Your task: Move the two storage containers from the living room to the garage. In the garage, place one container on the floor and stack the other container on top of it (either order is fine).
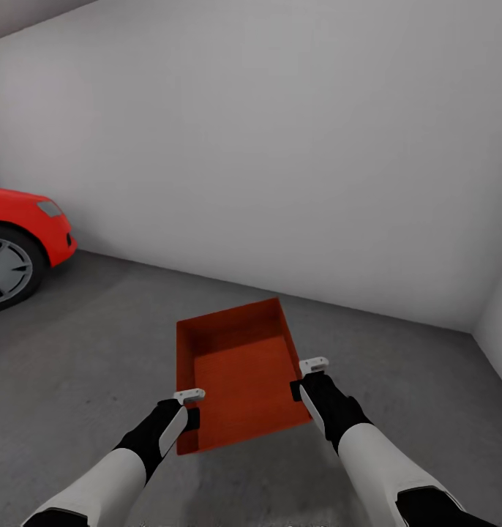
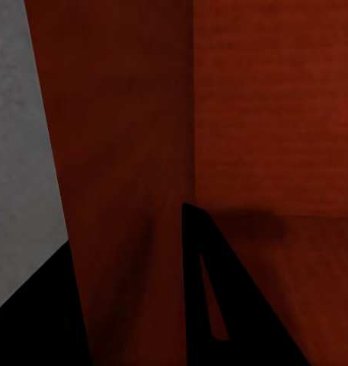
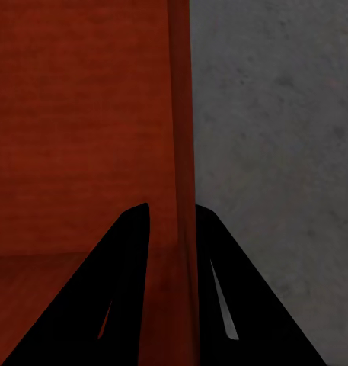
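Orange-red container (image 1: 240, 373), side walls pinched between left fingers (image 2: 212, 290), right fingers (image 3: 120, 290)

Both arms are reaching forward and down, slightly converging. The left end effector (image 1: 190, 407) is clamping the container's (image 1: 240, 373) left wall, one finger on each side; the right end effector (image 1: 304, 375) is pinching the right wall likewise.

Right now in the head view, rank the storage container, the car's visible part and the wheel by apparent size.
1. Storage container, held by both tools, nearest the camera, so its lead is partly nearness.
2. Red car, cropped by the frame.
3. Wheel, also cropped.
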Motion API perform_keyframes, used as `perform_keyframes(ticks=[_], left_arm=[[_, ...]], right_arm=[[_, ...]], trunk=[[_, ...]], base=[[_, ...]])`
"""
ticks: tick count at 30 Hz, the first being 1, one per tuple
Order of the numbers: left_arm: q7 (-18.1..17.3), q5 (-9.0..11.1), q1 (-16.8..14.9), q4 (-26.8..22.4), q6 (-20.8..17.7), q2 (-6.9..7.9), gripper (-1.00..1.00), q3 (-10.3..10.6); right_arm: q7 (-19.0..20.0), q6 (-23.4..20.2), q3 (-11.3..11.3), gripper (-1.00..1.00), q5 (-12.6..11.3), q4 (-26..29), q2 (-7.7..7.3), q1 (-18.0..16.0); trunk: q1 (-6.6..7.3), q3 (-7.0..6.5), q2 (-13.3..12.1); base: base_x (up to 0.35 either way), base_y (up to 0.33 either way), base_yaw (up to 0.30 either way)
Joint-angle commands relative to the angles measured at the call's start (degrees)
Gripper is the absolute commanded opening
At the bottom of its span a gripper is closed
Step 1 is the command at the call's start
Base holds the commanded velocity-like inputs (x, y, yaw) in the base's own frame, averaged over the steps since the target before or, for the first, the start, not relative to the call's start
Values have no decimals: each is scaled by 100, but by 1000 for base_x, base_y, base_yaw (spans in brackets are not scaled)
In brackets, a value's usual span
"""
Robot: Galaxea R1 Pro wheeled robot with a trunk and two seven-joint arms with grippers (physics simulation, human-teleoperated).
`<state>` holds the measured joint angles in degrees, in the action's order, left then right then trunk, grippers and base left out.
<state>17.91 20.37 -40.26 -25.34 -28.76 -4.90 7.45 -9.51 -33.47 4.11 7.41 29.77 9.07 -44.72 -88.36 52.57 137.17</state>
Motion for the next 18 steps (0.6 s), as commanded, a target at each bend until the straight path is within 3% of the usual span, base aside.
perform_keyframes(ticks=[1,15,18], left_arm=[[2,-24,1,11,-18,-2,-100,-95],[10,-24,1,11,-19,-2,-100,-95],[11,-24,1,11,-16,-2,-100,-95]], right_arm=[[230,121,-33,-100,-336,20,7,-3],[230,121,-33,-100,-336,20,9,-2],[230,121,-33,-100,-336,20,8,-3]], trunk=[[-22,18,42],[-330,269,603],[-339,335,611]], base=[[0,0,0],[0,0,0],[0,0,0]])
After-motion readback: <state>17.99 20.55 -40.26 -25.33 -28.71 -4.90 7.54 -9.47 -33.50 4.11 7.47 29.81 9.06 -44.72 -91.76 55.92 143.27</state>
